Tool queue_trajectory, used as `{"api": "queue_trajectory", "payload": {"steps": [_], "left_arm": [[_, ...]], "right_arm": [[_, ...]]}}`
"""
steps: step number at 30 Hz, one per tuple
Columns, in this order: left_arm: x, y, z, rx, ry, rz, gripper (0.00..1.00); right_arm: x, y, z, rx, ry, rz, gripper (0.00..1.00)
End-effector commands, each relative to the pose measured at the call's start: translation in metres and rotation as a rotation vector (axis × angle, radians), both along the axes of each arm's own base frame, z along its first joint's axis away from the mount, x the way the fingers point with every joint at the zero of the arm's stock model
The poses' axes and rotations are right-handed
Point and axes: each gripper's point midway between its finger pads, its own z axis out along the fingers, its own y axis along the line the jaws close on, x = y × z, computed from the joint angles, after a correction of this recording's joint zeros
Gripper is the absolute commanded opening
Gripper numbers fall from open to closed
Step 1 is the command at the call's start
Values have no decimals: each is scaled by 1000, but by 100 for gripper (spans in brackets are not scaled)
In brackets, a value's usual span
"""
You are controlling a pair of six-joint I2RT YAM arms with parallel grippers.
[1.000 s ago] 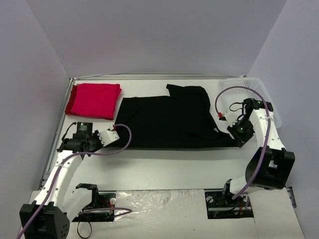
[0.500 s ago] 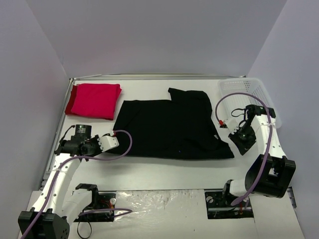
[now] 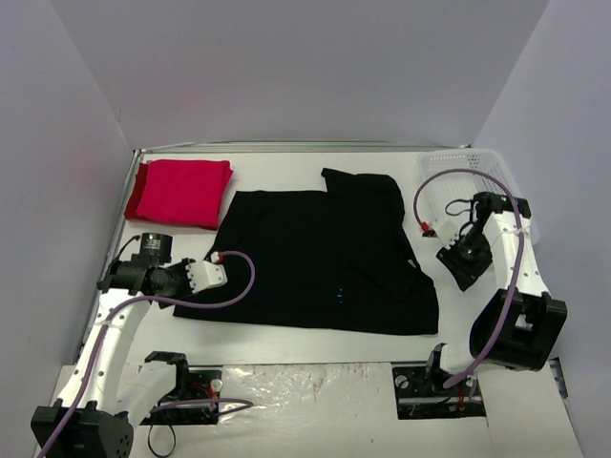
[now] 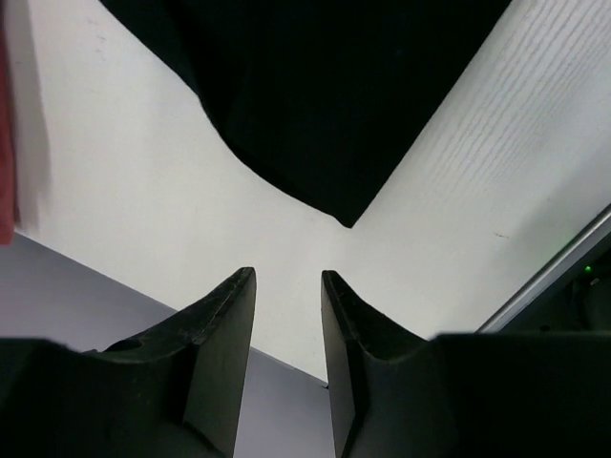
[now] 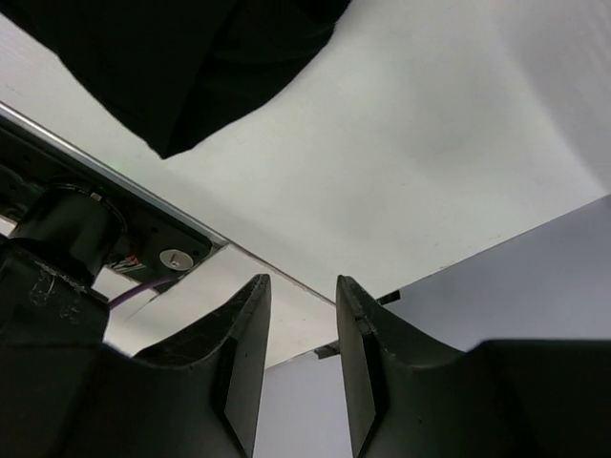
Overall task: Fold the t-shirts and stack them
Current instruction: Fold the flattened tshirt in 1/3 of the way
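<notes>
Three shirts lay on the white desk (image 3: 315, 348). The two red shirts (image 3: 179, 194) sat folded at the far left corner. The black shirt (image 3: 325, 253) was spread flat across the middle with its blue mark (image 3: 340, 294) facing up, not yet folded or stacked.

The likeliest trouble began on the left, where the left arm's purple cable (image 3: 243, 286) looped over the black shirt's near left corner. Any sweep of that arm could have dragged the cloth and spoiled the layout. The near hem also ran aslant, lower on the right, so a fold taken from it would probably have come out crooked. At the far right the cloth looked doubled over, and a pinch there risked catching only one layer. A wide swing of the right arm could have knocked the basket (image 3: 496, 176) just beyond it.

The left end effector (image 3: 221, 272) stood at the shirt's left edge with its fingers a little apart. Its wrist view showed nothing between them and a black corner just ahead. The right end effector (image 3: 449, 250) hung just off the shirt's right edge, likewise slightly parted and empty, touching no cloth.
</notes>
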Motion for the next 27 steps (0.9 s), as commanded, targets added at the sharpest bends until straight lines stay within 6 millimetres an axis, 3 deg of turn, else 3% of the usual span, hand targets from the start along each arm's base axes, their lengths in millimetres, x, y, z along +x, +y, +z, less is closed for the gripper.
{"api": "queue_trajectory", "payload": {"steps": [1, 5, 6, 13, 14, 15, 19, 20, 23, 27], "left_arm": [[8, -4, 21, -29, -36, 5, 33], [59, -9, 47, -106, -189, 144, 34], [66, -16, 51, -162, -192, 183, 34], [134, -58, 74, -324, -232, 208, 38], [142, -70, 66, -317, -210, 190, 38], [151, -67, 65, -298, -220, 202, 38], [180, -89, 52, -247, -225, 181, 37], [190, -96, 48, -246, -213, 173, 29], [208, -108, 41, -259, -172, 187, 27], [212, -112, 26, -242, -113, 187, 23]], "right_arm": [[18, 2, 17, 38, -34, -2, 30], [69, 11, 27, 132, -120, -49, 39], [81, 18, 27, 179, -142, -55, 46], [146, 51, 20, 346, -152, -83, 50], [153, 60, 10, 352, -121, -69, 51], [156, 65, 6, 348, -106, -69, 51], [185, 84, -15, 283, -84, -37, 51], [198, 87, -19, 281, -88, -31, 52], [220, 101, -20, 286, -101, -15, 53], [226, 115, -21, 293, -88, 29, 57]]}}
